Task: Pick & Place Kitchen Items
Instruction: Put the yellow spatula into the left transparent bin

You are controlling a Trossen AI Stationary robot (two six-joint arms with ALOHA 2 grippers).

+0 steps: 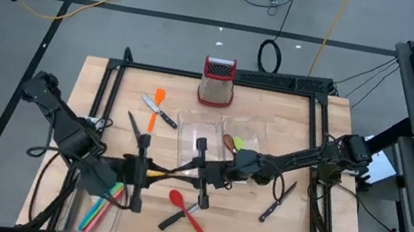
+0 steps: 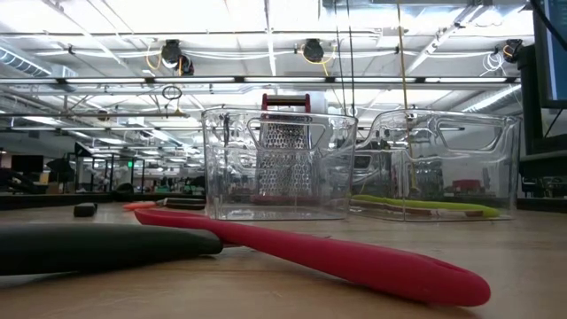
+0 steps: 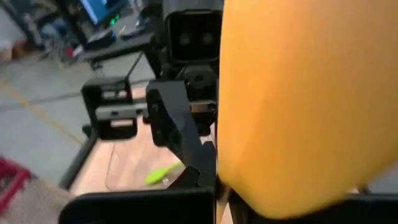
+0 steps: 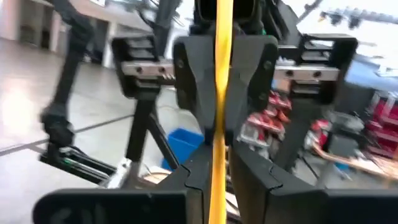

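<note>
A yellow spatula (image 1: pixel 162 175) hangs level above the table's near middle, between my two grippers. My left gripper (image 1: pixel 138 173) comes from the left and is shut on one end. My right gripper (image 1: pixel 199 173) comes from the right and is shut on the other end. In the right wrist view the spatula (image 4: pixel 218 37) shows edge-on. On the table lie a red spatula (image 1: pixel 187 213), a black-handled utensil (image 1: pixel 171 220), an orange spatula (image 1: pixel 157 101) and knives (image 1: pixel 159 112) (image 1: pixel 276 204). A green utensil (image 1: pixel 237 144) lies in a clear tray. My left gripper pinches the spatula's left end, whose broad yellow face (image 3: pixel 261 180) fills the left wrist view; the fingers lie level, coming from the table's left. The spatula is clear of the table. My right gripper has the thin yellow edge (image 4: pixel 217 177) between its two fingers (image 4: pixel 252 180), level, from the table's right, along the spatula.
Two clear trays (image 1: pixel 193 122) (image 1: pixel 253 132) stand mid-table, with a red-topped metal grater (image 1: pixel 216 82) behind them. Another tray (image 1: pixel 83 215) at the near left holds coloured utensils. In the low view the red spatula (image 2: pixel 337 257) and a black handle (image 2: pixel 97 246) lie in front.
</note>
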